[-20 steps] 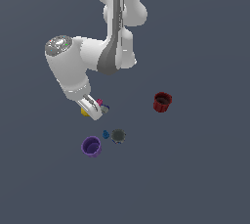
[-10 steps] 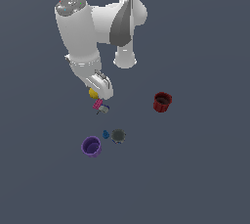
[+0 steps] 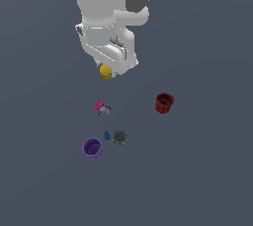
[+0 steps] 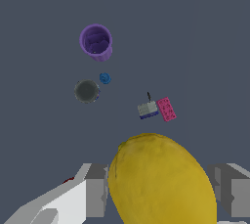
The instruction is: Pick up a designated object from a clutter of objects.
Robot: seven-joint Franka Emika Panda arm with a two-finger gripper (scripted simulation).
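Lifted higher w/ arm since prev frame, yellow lump (image 4: pixel 161 181) sits clamped betw pincer (image 4: pixel 161 189) fingers.

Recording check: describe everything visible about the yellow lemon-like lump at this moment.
The smooth, bright yellow egg-shaped lump looks like a lemon, with a faintly mottled, matte skin and no visible parts or markings. It sits between the two grey fingers of the white gripper, which press on it from both sides. In the exterior view it shows only partly below the gripper, well above the pink-and-white piece and the other small items on the dark grey surface. Nothing else touches it.
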